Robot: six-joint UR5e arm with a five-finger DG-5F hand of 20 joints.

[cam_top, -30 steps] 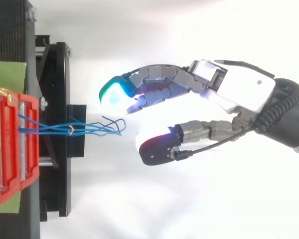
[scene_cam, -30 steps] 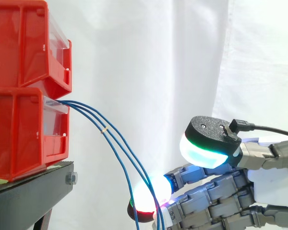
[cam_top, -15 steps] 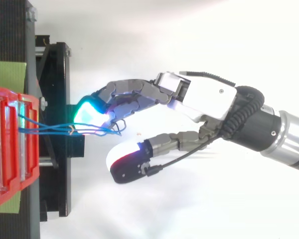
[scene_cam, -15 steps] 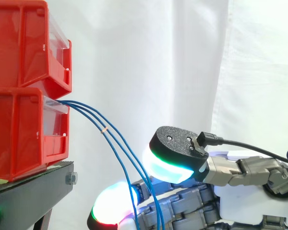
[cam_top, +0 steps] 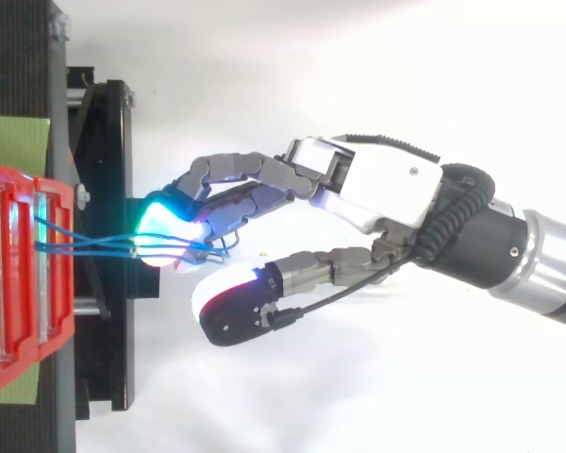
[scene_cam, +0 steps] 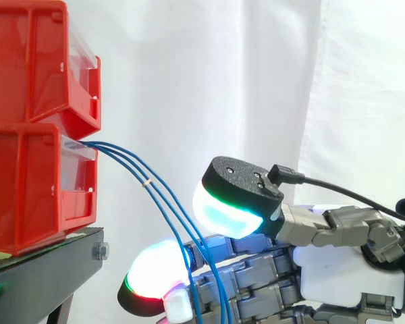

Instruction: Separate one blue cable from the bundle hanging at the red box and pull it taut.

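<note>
Three slack blue cables (scene_cam: 152,189), one pale band (scene_cam: 147,182).

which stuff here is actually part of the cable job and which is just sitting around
Part of the job: blue cables; lower red box they hang from; hand, open, fingers at the bundle.

Just there: upper red box; black stand; green mat; white curtain.

A white fabric curtain (scene_cam: 209,81) is hung behind the work and is seen in soft vertical folds, brightly and evenly lit. A black metal stand (scene_cam: 47,273) is set at the left. A grey bolt (scene_cam: 100,252) is fixed at its corner, and a pale green sheet (cam_top: 14,140) is laid on its top.
</note>
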